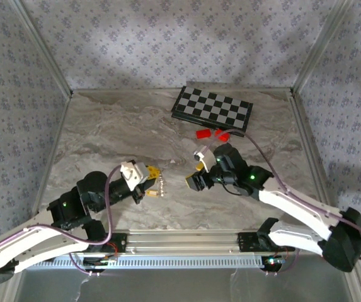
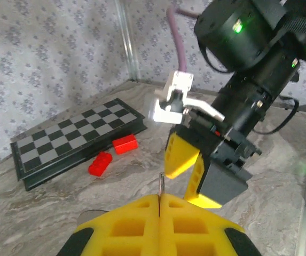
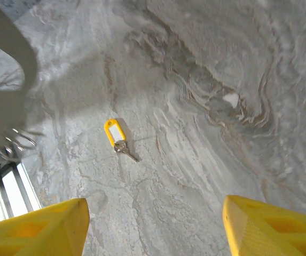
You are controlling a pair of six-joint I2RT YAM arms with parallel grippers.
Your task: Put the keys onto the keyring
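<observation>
A grey marble-patterned table (image 1: pixel 104 132) stands inside walls of pale floral wallpaper (image 1: pixel 167 38); a folded black-and-white chessboard (image 1: pixel 212 107) lies toward the far edge, right of centre; a small red plastic brick (image 1: pixel 203 134) and a second red brick (image 1: pixel 222 134) lie side by side just in front of it; the yellow-fingered left gripper (image 1: pixel 154 184) pinches a small silvery metal item (image 1: pixel 162 186); the right gripper (image 1: pixel 193 177) faces it, near but apart.
</observation>
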